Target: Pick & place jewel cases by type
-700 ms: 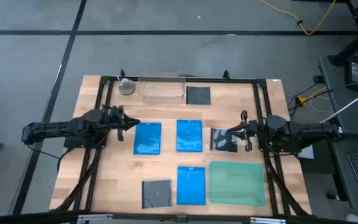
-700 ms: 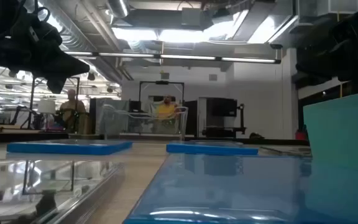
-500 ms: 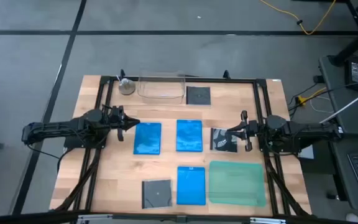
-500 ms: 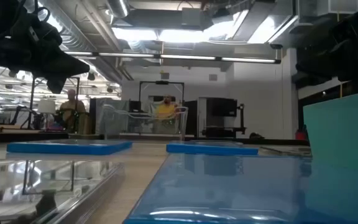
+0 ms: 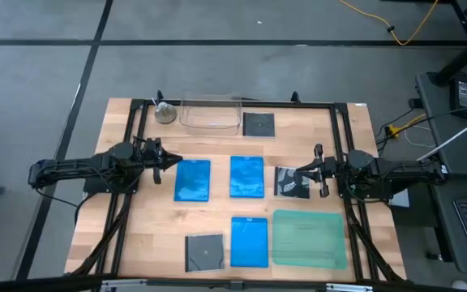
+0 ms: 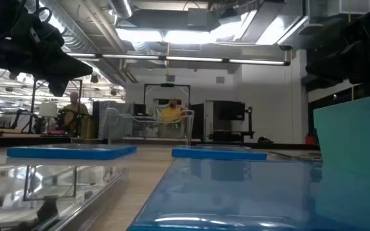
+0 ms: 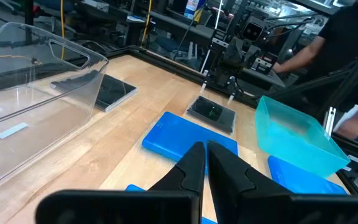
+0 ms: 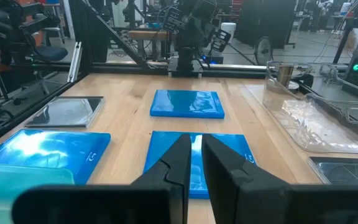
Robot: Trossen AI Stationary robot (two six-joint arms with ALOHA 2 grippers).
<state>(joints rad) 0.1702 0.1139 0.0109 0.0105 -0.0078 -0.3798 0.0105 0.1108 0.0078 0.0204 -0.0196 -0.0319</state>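
Three bright blue jewel cases lie flat on the wooden table: two side by side at mid-table (image 5: 193,179) (image 5: 246,176) and one near the front (image 5: 250,242). A dark square case (image 5: 259,124) lies at the back, another (image 5: 205,252) at the front, and a black-and-white patterned one (image 5: 292,182) right of centre. My left gripper (image 5: 169,162) hovers left of the left blue case, its fingers (image 7: 191,163) shut on nothing. My right gripper (image 5: 299,173) hovers over the patterned case's right edge, fingers (image 8: 179,155) nearly together, holding nothing.
A clear plastic tub (image 5: 210,115) and a small metal cup (image 5: 165,113) stand at the back edge. A green translucent tray (image 5: 310,238) lies at the front right. A black frame (image 5: 339,138) borders the table. People show in the room beyond.
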